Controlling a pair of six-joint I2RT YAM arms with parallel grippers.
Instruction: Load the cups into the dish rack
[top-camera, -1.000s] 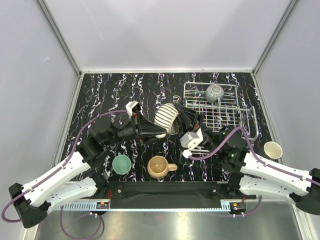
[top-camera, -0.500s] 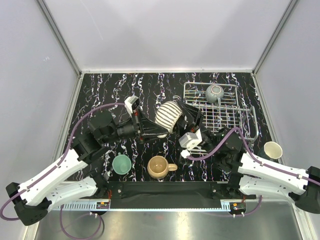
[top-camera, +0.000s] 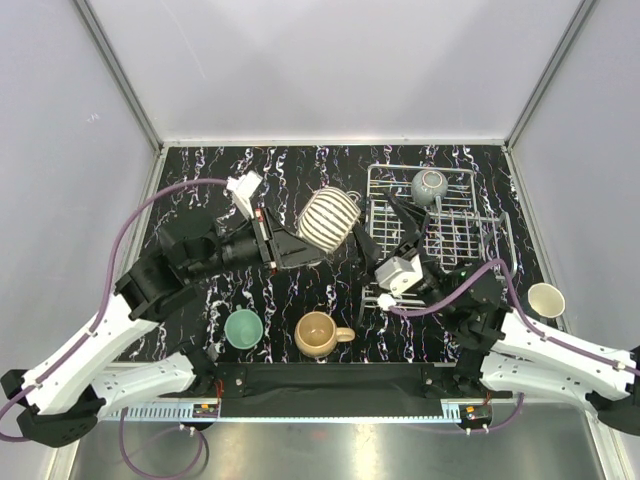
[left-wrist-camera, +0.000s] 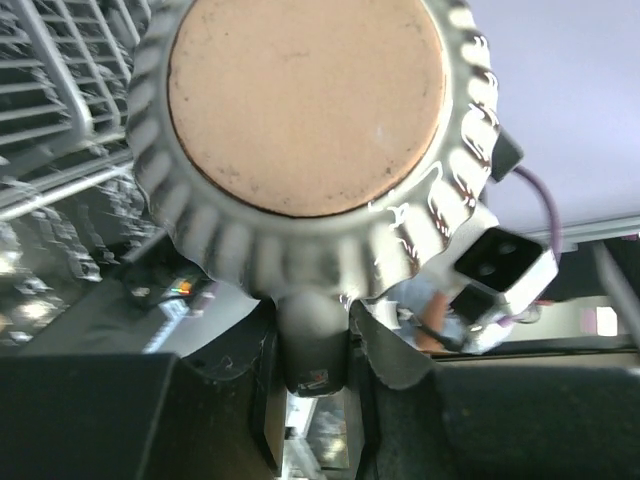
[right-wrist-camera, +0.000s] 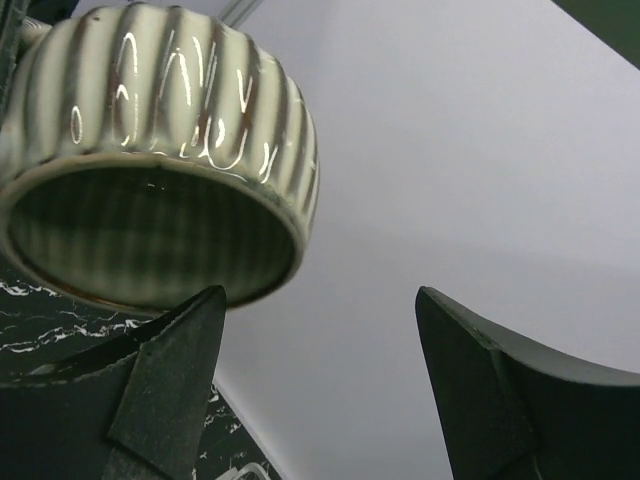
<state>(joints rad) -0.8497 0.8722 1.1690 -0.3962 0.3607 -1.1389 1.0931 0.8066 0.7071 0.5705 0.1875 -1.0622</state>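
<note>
A cream cup with dark ribbed stripes (top-camera: 328, 218) hangs in the air left of the dish rack (top-camera: 447, 232). My left gripper (top-camera: 304, 241) is shut on its handle. In the left wrist view the handle (left-wrist-camera: 312, 335) sits between the jaws below the cup's tan base (left-wrist-camera: 305, 100). My right gripper (top-camera: 389, 231) stands open just right of the cup, holding nothing. The right wrist view has the cup's mouth (right-wrist-camera: 150, 235) above the left finger (right-wrist-camera: 170, 370) of that gripper (right-wrist-camera: 320, 305). A grey-green cup (top-camera: 430, 185) sits in the rack's far part.
A teal-green cup (top-camera: 243, 328) and a tan cup (top-camera: 320, 334) stand upright on the black marbled mat near the front edge. A cream cup (top-camera: 546, 299) stands on the mat at its right edge. Grey walls enclose the table.
The right gripper has opened, let go of the striped cup and drawn back to the right. The left arm has turned the cup by its handle, bringing its side upward.
</note>
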